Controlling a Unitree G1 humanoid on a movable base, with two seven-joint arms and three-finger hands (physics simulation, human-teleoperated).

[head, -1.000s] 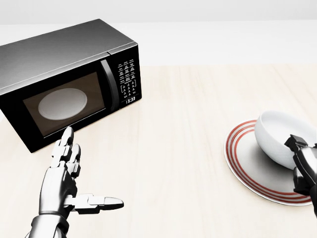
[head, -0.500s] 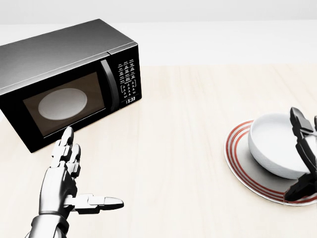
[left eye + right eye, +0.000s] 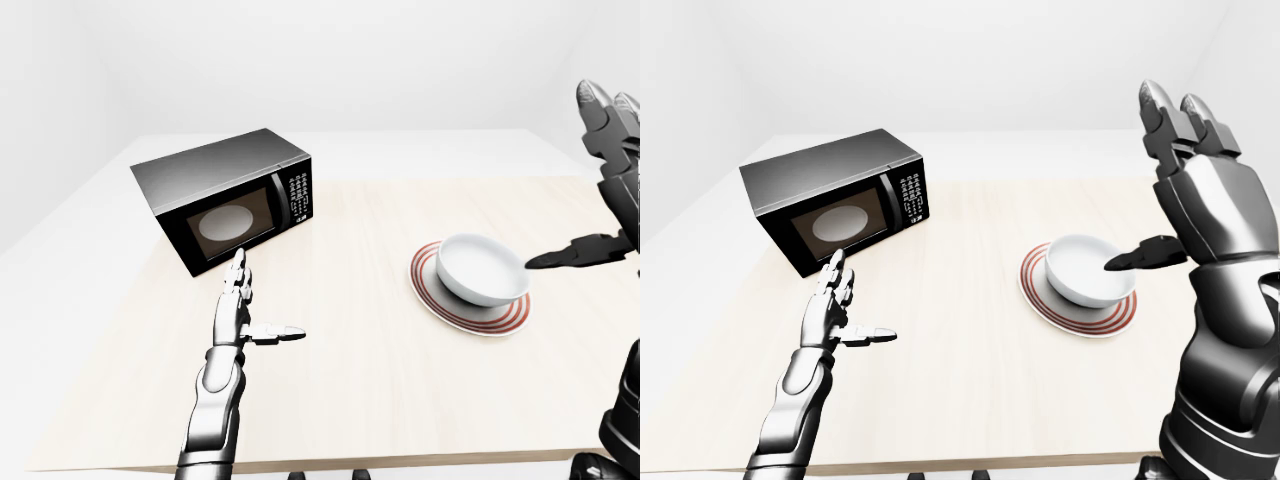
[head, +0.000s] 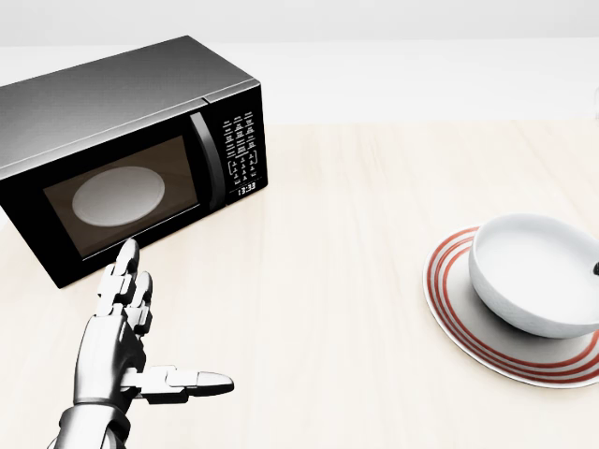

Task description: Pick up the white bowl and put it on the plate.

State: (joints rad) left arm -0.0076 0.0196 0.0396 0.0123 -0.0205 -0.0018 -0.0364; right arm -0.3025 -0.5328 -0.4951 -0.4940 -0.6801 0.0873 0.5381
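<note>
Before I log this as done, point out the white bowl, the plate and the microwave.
white bowl (image 4: 533, 271), head view, inner hollow.
plate (image 4: 447, 281), head view, red-striped left rim.
microwave (image 4: 117, 198), head view, door window.

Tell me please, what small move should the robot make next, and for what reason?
Probably draw the right robot hand a little further away and stop. The white bowl already sits upright on the plate, and the hand is open and raised clear of it, so nothing seems left to carry. The left robot hand hovers open by the microwave.
</note>
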